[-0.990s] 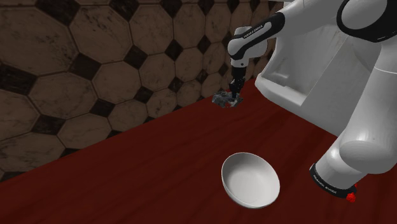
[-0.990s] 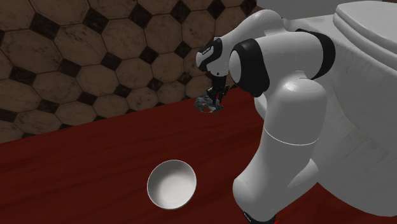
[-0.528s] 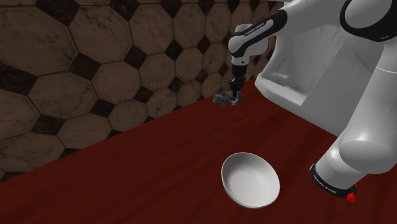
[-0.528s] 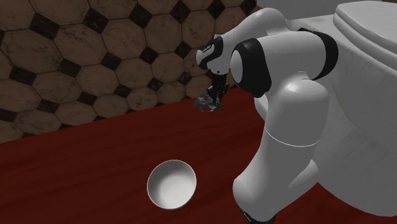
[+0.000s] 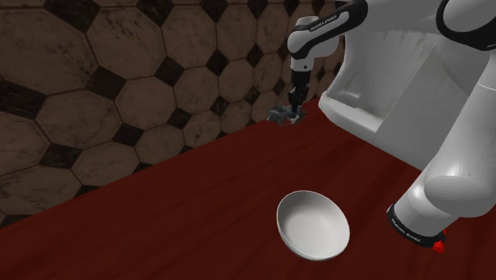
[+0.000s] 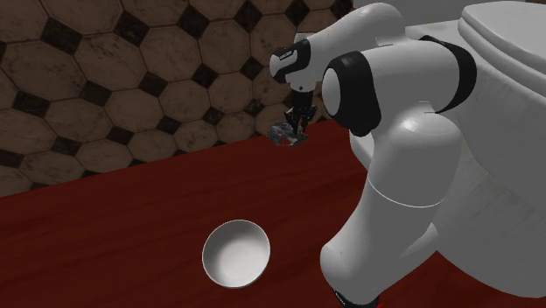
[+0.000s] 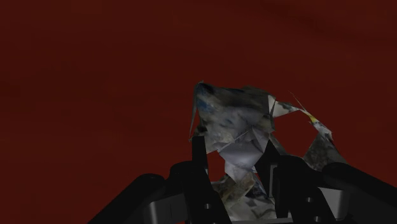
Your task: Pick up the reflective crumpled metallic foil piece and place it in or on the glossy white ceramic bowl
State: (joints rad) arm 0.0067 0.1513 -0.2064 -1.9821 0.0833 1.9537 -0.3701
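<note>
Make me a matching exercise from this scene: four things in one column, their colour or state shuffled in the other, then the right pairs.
Things:
1. foil piece
2. bowl
3. end effector
4. table surface

Colour or state:
A. white, empty, resting on the surface
B. dark red
C. black, shut on something
D. grey, crumpled, clasped between two fingers

Pairs: 1-D, 2-A, 3-C, 4-B
</note>
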